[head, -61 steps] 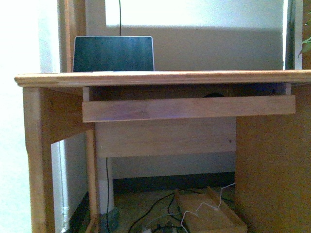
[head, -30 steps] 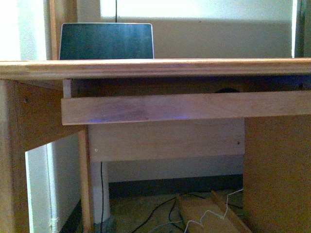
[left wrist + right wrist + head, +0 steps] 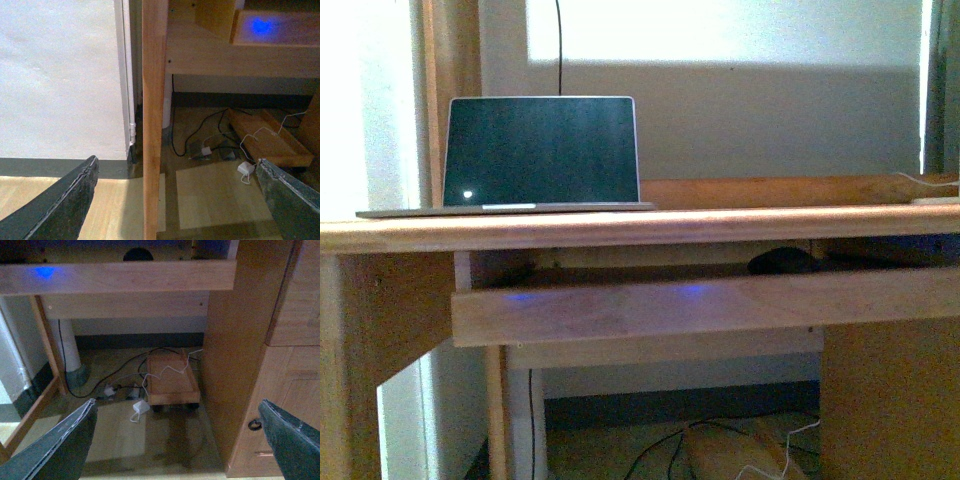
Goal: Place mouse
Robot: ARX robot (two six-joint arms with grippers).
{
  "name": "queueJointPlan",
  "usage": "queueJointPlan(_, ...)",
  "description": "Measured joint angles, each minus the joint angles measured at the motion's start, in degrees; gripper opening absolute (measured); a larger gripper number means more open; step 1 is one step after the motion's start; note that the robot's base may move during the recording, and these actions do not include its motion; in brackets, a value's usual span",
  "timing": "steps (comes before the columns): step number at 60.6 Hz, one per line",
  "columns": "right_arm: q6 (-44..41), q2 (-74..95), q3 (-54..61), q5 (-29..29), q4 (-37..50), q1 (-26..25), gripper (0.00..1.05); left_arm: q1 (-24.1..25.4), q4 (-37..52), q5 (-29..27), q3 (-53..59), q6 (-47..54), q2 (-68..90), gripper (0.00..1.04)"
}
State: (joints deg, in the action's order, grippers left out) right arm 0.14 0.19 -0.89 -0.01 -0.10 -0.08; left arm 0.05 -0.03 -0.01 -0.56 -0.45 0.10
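Left claw (image 3: 176, 161): spread wide and empty, with dark fingers (image 3: 55, 207) set far apart. Straight ahead of it, in line with the gap and not touching, stands an upright wooden leg (image 3: 152, 125) of the bench (image 3: 770, 225).

Right claw (image 3: 177, 402): spread wide, holding nothing.

Floor (image 3: 120, 430), ahead of and below the right claw:
- one small white adapter (image 3: 141, 406)
- dark cables (image 3: 107, 375)
- one shallow wooden crate (image 3: 172, 382) with a white cord trailing over it

Rail (image 3: 700, 305): the pale wooden front of a pull-out shelf, further ahead of both claws and under the bench top. It carries a blue glow (image 3: 45, 272).

Mouse (image 3: 785, 261): dark and domed, lying on the shelf just behind the rail. It is well apart from both claws and nearer the right claw's side. From the right claw only its rounded top shows over the rail.

Laptop (image 3: 540, 150): open with a dark screen. It stands on the bench top, furthest from the claws, on the left claw's side of the mouse.
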Motion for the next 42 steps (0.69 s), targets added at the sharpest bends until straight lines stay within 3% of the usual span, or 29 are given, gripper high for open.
queueJointPlan(18,0.0,0.0,0.0,0.0,0.0,0.0,0.97,0.0,0.0,0.0,0.0,0.0,0.0,0.97)
queueJointPlan(22,0.0,0.0,0.0,0.0,0.0,0.0,0.97,2.1,-6.5,8.0,-2.8,-1.1,4.0,0.97)
queueJointPlan(24,0.0,0.0,0.0,-0.1,0.0,0.0,0.97,3.7,-7.3,14.7,-4.4,-0.2,10.2,0.97)
queueJointPlan(31,0.0,0.0,0.0,0.0,0.0,0.0,0.97,9.9,4.9,23.1,-7.5,9.2,29.4,0.97)
queueJointPlan(42,0.0,0.0,0.0,0.0,0.0,0.0,0.97,15.2,32.9,26.8,-13.3,32.7,58.9,0.97)
